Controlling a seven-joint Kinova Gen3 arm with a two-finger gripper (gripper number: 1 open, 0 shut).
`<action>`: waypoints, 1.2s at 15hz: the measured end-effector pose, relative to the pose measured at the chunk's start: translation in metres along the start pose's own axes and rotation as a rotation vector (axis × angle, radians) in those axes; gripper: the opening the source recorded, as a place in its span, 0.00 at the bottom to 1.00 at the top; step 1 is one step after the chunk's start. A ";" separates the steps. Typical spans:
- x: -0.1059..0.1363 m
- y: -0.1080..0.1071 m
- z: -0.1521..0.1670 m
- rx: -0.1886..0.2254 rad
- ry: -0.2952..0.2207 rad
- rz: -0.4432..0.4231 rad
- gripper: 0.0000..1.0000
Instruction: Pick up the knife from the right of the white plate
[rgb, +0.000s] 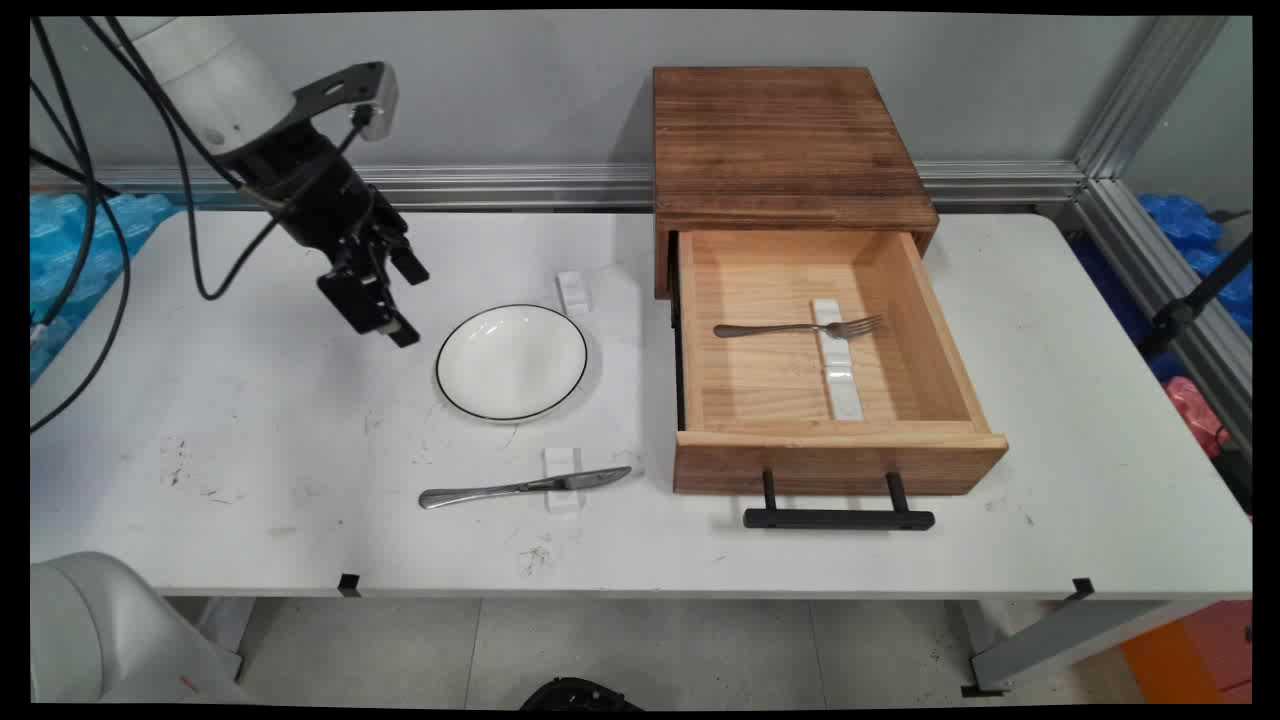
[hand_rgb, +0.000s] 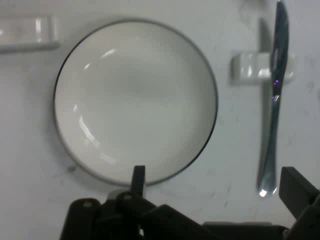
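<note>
Above the table (rgb: 250, 480) just left of the white plate (rgb: 511, 361), the gripper (rgb: 383, 297) hangs with fingers (hand_rgb: 138, 180) spread apart and empty, a knife (rgb: 520, 487) on its rest lying near the plate's front.

Count of items on the table at inspection.
One white plate (rgb: 511, 361) with a dark rim was present. One knife (rgb: 523, 487) and one fork (rgb: 797, 328) were counted. Three white cutlery rests were noted: one rest under the knife (rgb: 562, 481), one empty rest (rgb: 573, 291) far of the plate, and one long rest (rgb: 838, 372) under the fork. One wooden drawer unit (rgb: 790, 150) stood at right, with one open drawer (rgb: 838, 462) bearing one black handle (rgb: 838, 517).
</note>
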 end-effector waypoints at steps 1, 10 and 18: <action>0.006 0.006 0.002 -0.001 0.010 -0.010 1.00; 0.029 0.060 0.030 -0.002 0.064 -0.064 1.00; 0.023 0.092 0.079 0.016 0.080 0.016 1.00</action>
